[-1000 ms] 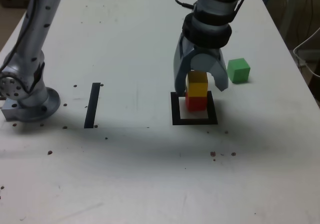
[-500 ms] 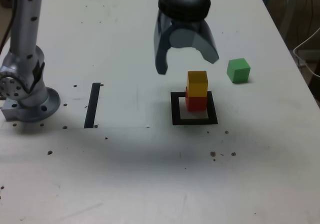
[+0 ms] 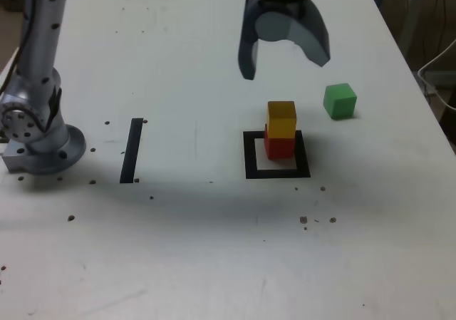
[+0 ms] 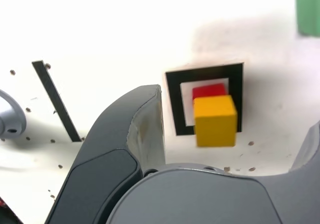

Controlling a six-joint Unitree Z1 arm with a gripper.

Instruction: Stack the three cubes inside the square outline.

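Black strip (image 3: 132, 150) on white table (image 3: 214, 249)

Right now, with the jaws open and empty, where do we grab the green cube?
Take the green cube from straight above, jaws across two opposite side faces. It sits flat and alone on the table, apart from the stack, so every side looks free.

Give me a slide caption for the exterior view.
Open gripper above yellow cube stacked on red cube in the outline; green cube waits outside.

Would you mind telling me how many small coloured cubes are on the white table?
3: a yellow cube sits on a red cube inside the black square outline; a green cube stands apart, toward the exterior view's right. None appears hidden.
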